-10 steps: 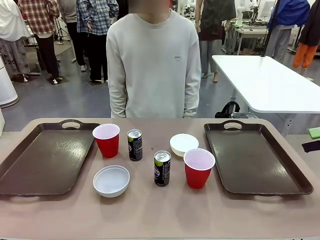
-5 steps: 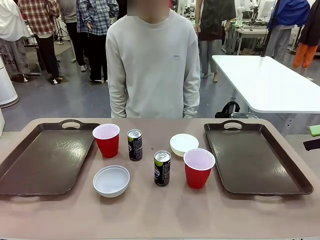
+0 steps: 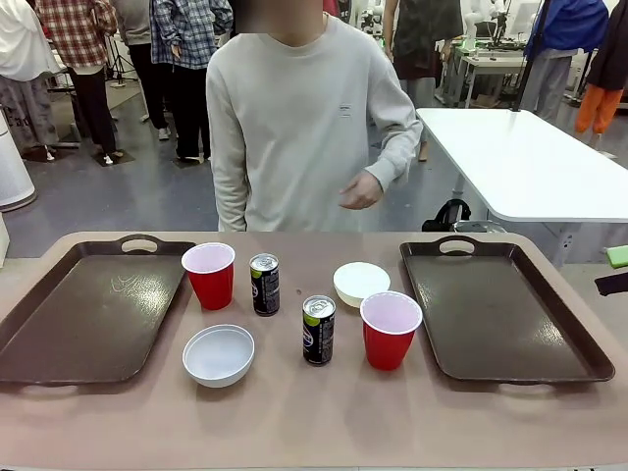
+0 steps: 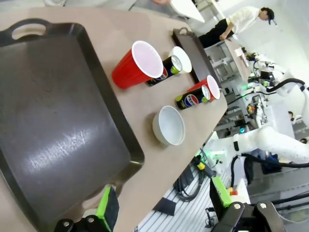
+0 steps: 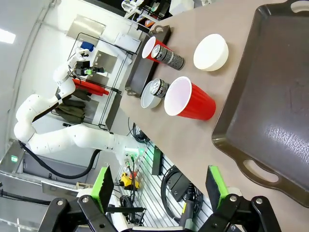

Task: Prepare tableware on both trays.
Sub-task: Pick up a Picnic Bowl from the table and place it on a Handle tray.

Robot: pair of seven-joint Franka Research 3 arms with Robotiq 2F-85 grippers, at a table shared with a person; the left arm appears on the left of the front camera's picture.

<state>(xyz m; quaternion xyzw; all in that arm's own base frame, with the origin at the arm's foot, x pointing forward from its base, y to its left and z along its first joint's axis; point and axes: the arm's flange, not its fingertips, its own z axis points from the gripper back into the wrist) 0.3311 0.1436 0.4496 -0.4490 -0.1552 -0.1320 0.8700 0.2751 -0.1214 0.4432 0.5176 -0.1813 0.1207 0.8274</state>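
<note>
Front view: tableware (image 3: 318, 329) between bare trays (image 3: 88, 314); left pincer (image 4: 163, 195), right pincer (image 5: 159, 181) spread wide, empty.

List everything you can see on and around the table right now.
Trays: two, dark brown, nothing on them; left tray and right tray at the table's ends.
Cups: two, red; left cup beside the left tray, right cup beside the right tray.
Bowls: two, white; near bowl left of the middle, far bowl right of it.
Cans: two, mid-table; dark can farther, Pepsi can nearer.
Table: one, tan.
Person: one, pale grey sweatshirt, far side; one hand held at the waist.
Left gripper: open, holding nothing.
Right gripper: open, holding nothing.
</note>
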